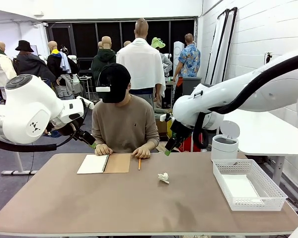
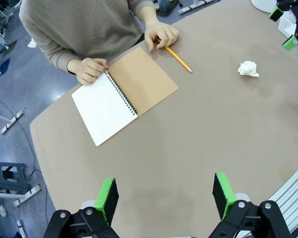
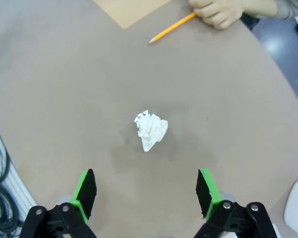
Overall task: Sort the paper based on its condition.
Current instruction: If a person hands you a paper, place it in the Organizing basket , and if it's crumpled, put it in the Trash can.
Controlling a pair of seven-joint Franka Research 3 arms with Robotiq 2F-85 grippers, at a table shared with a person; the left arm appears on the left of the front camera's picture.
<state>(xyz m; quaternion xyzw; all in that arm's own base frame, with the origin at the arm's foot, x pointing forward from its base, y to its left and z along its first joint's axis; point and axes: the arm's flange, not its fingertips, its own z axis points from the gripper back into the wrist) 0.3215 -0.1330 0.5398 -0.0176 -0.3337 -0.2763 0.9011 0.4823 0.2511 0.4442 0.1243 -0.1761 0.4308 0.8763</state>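
Your right gripper (image 3: 145, 196) hangs wide open and empty, with the crumpled paper (image 3: 150, 130) on the table just ahead, centred between its pads. Descend straight, straddle the wad evenly, then close gently.

The notebook (image 3: 131, 9) is cut off by the top edge in the right wrist view, so just a tan corner shows there. The person's hand (image 3: 219, 12) on the pencil (image 3: 172, 28) is likewise cropped at the top. In the front view the left gripper (image 1: 89, 141) sits against the person's dark surroundings, its fingertips hard to make out. A flat sheet (image 1: 241, 188) inside the basket (image 1: 248, 184) is partly screened by the mesh wall. The crumpled paper (image 1: 163, 177) is too small there to read its folds.
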